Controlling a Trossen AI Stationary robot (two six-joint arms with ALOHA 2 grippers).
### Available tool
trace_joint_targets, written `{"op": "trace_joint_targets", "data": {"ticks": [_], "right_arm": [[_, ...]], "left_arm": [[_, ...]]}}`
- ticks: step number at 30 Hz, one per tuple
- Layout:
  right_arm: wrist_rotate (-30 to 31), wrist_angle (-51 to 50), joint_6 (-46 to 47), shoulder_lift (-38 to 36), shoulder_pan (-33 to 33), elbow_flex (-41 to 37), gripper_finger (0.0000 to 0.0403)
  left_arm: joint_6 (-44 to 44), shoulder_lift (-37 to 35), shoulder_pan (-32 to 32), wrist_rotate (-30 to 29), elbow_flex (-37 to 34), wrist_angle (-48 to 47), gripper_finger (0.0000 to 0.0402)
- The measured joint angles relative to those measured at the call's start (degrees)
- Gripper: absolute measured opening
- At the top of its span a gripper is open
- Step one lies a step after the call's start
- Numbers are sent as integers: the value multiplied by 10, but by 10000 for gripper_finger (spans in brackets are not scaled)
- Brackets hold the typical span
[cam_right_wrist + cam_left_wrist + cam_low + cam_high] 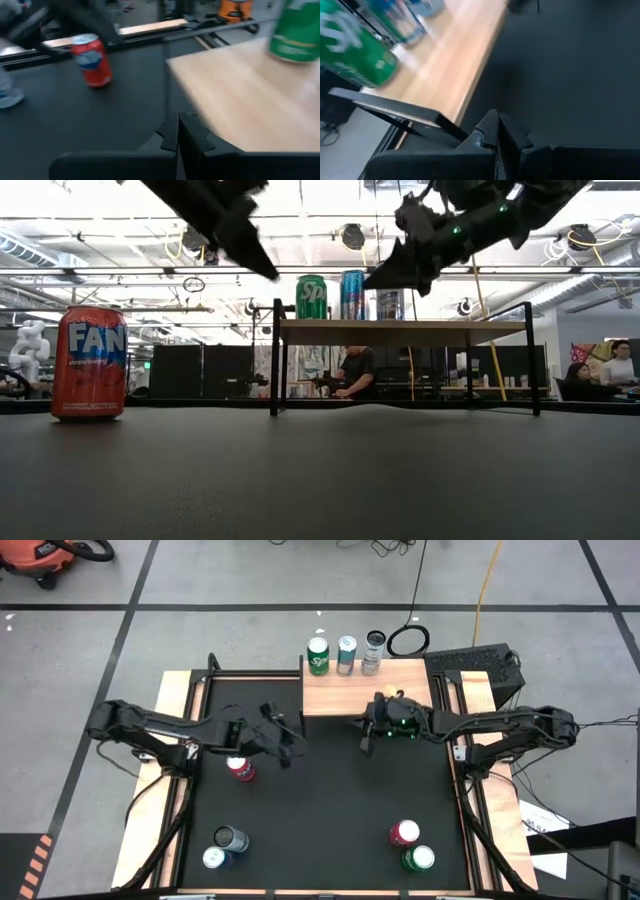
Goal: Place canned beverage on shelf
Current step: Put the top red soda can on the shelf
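Shelf (345, 695) has 3 cans; both pincers closed, apparently empty, L (290, 745), R (366, 735)

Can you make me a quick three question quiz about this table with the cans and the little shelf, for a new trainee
1. How many cans stand on the shelf?
2. True or false: the left gripper holds the red can near it.
3. Which can on the shelf is farthest left in the high view: A) the green can, B) the blue can, C) the silver can?

Key
1. Three, lined up along the far edge.
2. False. The left gripper is shut and empty above the black table; the red can stands on the table by itself. The right gripper is shut and empty too.
3. A
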Motion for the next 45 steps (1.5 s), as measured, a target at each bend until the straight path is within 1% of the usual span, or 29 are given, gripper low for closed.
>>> {"op": "trace_joint_targets", "data": {"ticks": [3, 7, 12, 16, 18, 20, 22, 25, 28, 31, 34, 36, 37, 39, 43, 45], "right_arm": [[1, 18, 1, 0, 37, 0, 0], [10, 57, 20, 0, 73, 0, 0], [13, 71, 27, 0, 100, 0, 14], [13, 79, 26, 0, 113, 0, 43], [14, 84, 21, 0, 119, 0, 63], [16, 84, 14, 0, 123, 0, 85], [25, 82, 11, 0, 124, 0, 107], [32, 73, 11, 0, 123, 0, 142], [32, 66, 11, 0, 122, 0, 175], [32, 61, 11, 0, 122, 0, 202], [31, 46, 13, 0, 122, 0, 224], [31, 38, 19, 0, 122, 0, 235], [31, 36, 20, 0, 122, 0, 240], [31, 37, 21, 0, 122, 0, 247], [32, 48, 21, 0, 122, 0, 251], [32, 53, 21, 0, 122, 0, 250]], "left_arm": [[-38, -57, -34, -32, -11, -44, 10], [-130, -121, -92, -74, -10, -150, 10], [-290, -178, -161, -75, -10, -296, 10], [-382, -192, -200, -79, -10, -387, 23], [-425, -190, -210, -84, -10, -419, 42], [-475, -189, -215, -89, -10, -457, 70], [-536, -187, -216, -89, -10, -505, 106], [-604, -186, -215, -88, -10, -563, 172], [-630, -186, -216, -72, -10, -579, 244], [-636, -186, -220, -49, -26, -562, 310], [-648, -186, -225, -18, -65, -527, 365], [-648, -186, -225, 0, -95, -508, 390], [-648, -186, -225, 6, -107, -498, 394], [-648, -186, -225, 16, -123, -487, 391], [-647, -186, -223, 17, -130, -485, 374], [-645, -186, -223, 17, -130, -488, 358]]}}
